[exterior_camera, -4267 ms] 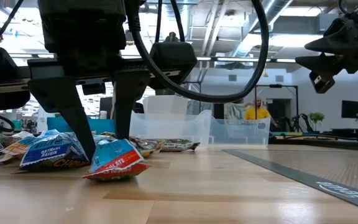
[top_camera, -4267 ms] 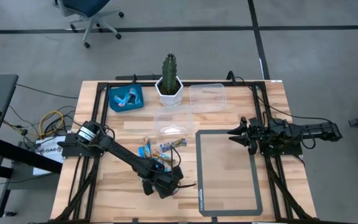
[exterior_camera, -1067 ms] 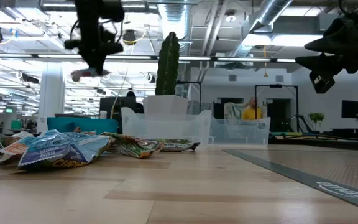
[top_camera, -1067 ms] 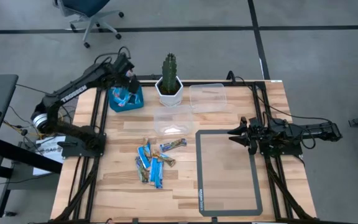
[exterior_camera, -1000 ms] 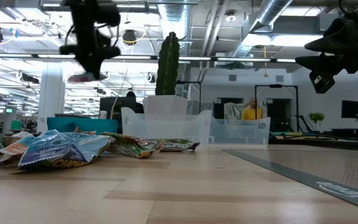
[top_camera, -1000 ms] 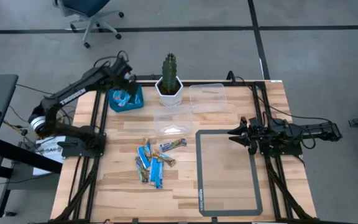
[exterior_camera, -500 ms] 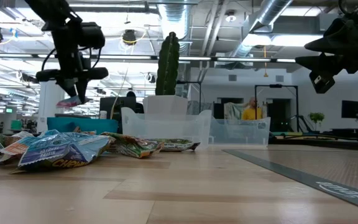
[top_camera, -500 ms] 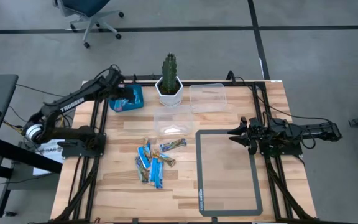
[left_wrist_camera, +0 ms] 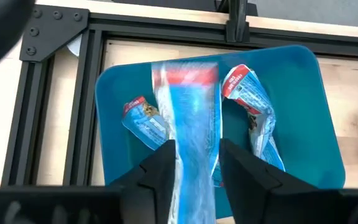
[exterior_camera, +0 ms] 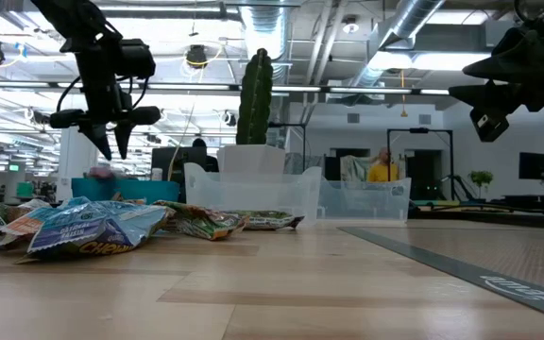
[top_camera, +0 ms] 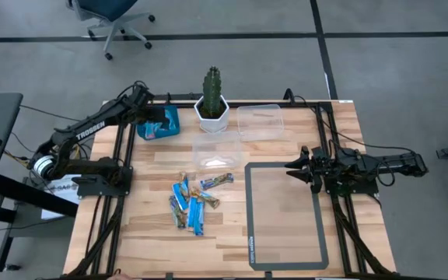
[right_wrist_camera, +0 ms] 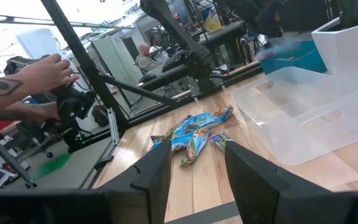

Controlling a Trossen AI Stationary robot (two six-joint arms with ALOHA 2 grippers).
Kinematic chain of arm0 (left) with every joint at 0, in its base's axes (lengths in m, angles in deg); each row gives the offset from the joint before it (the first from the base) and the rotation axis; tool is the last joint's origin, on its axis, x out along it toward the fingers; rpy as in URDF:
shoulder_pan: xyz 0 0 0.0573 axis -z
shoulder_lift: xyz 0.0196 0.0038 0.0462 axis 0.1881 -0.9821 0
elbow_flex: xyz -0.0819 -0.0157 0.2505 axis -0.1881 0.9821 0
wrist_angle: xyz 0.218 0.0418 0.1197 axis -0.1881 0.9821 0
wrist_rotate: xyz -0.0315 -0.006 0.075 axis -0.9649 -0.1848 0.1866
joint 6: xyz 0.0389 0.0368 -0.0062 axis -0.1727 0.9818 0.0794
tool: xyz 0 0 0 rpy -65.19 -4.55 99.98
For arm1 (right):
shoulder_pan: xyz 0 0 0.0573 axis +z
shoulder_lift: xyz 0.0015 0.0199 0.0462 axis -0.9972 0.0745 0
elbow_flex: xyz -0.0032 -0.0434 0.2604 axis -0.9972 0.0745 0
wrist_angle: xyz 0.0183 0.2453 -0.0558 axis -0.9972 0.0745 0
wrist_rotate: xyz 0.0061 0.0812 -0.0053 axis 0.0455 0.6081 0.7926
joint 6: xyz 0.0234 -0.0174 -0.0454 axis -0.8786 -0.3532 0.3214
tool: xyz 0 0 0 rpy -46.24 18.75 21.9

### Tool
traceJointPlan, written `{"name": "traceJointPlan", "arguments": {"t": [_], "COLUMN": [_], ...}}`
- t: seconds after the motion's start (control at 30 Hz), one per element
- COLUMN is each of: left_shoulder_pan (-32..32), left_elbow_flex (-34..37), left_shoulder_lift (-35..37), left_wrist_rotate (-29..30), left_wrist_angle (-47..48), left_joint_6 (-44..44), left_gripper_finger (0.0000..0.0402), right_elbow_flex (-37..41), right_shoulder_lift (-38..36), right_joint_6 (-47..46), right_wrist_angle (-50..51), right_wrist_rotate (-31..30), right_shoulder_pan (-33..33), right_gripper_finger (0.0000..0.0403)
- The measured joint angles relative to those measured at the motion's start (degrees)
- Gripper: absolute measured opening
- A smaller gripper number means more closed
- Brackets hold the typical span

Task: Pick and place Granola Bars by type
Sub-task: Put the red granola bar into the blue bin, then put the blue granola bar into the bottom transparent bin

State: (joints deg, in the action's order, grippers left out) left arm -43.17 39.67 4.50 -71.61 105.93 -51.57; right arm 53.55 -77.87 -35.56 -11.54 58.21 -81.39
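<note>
- Nearest the front edge of the light wooden bench (top_camera: 286, 128) we see a loose pile of wrapped granola bars (top_camera: 193, 201), light blue, dark blue and brown-gold, lying flat just left of a grey-framed rectangular mat (top_camera: 285, 214).
- In the low view the same pile (exterior_camera: 83, 227) sits at left on the bench top, crumpled wrappers touching each other.
- The right hand (top_camera: 292, 166) hangs over the mat's upper right part, well apart from the pile; its fingers (right_wrist_camera: 151, 174) stand apart with nothing between them.
- Behind the pile are two clear plastic containers: one (top_camera: 212, 152) near the bench middle, another (top_camera: 259, 120) farther back right.
- At the back stands a green cactus in a white pot (top_camera: 211, 101).
- Left of the pot is the blue square plastic tray (top_camera: 169, 117), holding light blue bars (left_wrist_camera: 250, 106).
- The left hand (top_camera: 152, 117) hovers above the tray; its fingers (left_wrist_camera: 160, 177) are spread, gripping nothing.
- A blurred light blue bar (left_wrist_camera: 188, 124) shows between those fingers over the tray, loose in the air; in the low view it (exterior_camera: 97, 173) is just above the tray edge, below the hand.
- Beyond the bench, a person's hand (right_wrist_camera: 45, 71) shows in the right wrist view.
</note>
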Motion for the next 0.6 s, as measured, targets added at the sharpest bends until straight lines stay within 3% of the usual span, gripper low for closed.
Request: {"name": "traceJointPlan", "arguments": {"t": [0.27, 0.6], "left_shoulder_pan": [0.0, 4.1], "left_elbow_flex": [0.0, -2.2], "left_shoulder_lift": [0.0, 0.0], "left_wrist_rotate": [0.0, -3.0], "left_wrist_angle": [-1.2, -1.4], "left_joint_6": [-1.7, 2.0], "left_gripper_finger": [0.0167, 0.0172], "right_elbow_flex": [0.0, 0.0], "right_shoulder_lift": [0.0, 0.0], "right_joint_6": [0.0, 0.0], "right_wrist_angle": [0.0, 0.0], "right_wrist_rotate": [0.0, 0.0], "right_shoulder_pan": [0.0, 0.0], "right_gripper_finger": [0.0143, 0.0144]}}
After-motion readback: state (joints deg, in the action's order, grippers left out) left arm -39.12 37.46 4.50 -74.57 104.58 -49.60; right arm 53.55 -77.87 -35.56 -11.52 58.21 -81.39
